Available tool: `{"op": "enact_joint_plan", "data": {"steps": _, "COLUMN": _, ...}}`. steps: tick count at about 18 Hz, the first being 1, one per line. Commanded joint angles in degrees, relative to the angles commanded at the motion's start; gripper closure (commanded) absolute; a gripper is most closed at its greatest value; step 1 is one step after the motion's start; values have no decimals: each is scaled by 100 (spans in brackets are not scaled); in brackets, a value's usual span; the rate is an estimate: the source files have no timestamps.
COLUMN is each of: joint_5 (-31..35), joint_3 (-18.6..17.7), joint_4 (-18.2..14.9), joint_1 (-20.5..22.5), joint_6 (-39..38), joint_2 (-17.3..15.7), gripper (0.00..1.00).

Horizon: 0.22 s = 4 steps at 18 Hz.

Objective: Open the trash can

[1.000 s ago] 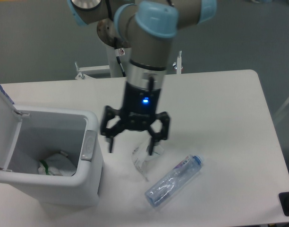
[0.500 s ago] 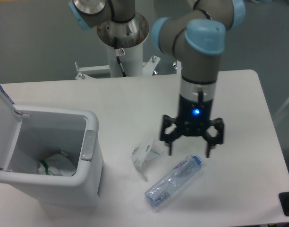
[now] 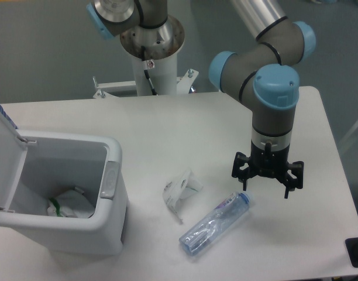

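Observation:
The white trash can (image 3: pixel 112 231) stands at the table's front left with its lid (image 3: pixel 2 153) swung up and back on the left side. Its grey latch button (image 3: pixel 110 180) faces right on the front rim. Crumpled white waste lies inside at the bottom. My gripper (image 3: pixel 265 190) hangs on the right side of the table, far from the can, fingers spread open and pointing down with nothing between them. It hovers just right of the plastic bottle's cap.
A clear plastic bottle (image 3: pixel 214 224) lies on its side right of the can. A crumpled clear wrapper (image 3: pixel 179 192) sits between bottle and can. The arm's white base post (image 3: pixel 152 64) stands at the table's back edge.
My gripper has swept to the right, from beside the trash can, over the wrapper, to a spot past the bottle's cap. The can's lid stays up throughout.

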<state>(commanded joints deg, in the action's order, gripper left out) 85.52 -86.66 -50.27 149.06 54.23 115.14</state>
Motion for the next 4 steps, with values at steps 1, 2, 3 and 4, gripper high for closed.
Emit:
{"op": "enact_joint_plan", "data": {"steps": 1, "joint_5": 0, "joint_3": -9, "joint_4": -9, "joint_1": 0, "joint_6": 9, "joint_2": 0, "gripper": 0}}
{"op": "enact_joint_plan", "data": {"steps": 2, "joint_5": 17, "joint_3": -18, "joint_4": -9, "joint_1": 0, "joint_6": 9, "joint_2": 0, "gripper": 0}}
{"op": "enact_joint_plan", "data": {"steps": 3, "joint_5": 87, "joint_3": -44, "joint_4": 0, "joint_1": 0, "joint_6": 9, "joint_2": 9, "gripper": 0}}
{"op": "enact_joint_plan", "data": {"steps": 4, "joint_5": 166, "joint_3": -44, "joint_4": 0, "joint_1": -9, "joint_6": 17, "joint_2": 17, "gripper": 0}}
